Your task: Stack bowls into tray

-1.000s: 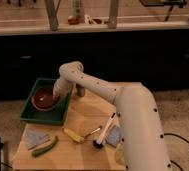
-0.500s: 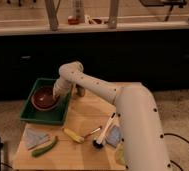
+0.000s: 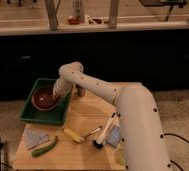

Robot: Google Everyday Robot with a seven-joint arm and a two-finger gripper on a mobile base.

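No movement found since the earlier frames: arm, bowl and loose items stand where they did.

The gripper (image 3: 56, 93) is down inside the tray (image 3: 40, 119), at the right-hand rim of the bowl (image 3: 44, 98). Its fingers are drawn together. Whether the rim is pinched between them cannot be made out.

The bowl sits upright and level in the tray's rear half, well inside the raised rim. In my judgement this fits a placement at or near completion, with the arm low to set the bowl down rather than drop it. Whether a second bowl is nested beneath cannot be told.

The tray rests on the table's (image 3: 83, 152) left rear corner. A small metal cup (image 3: 81, 91) stands just beside the arm, a collision risk on withdrawal.
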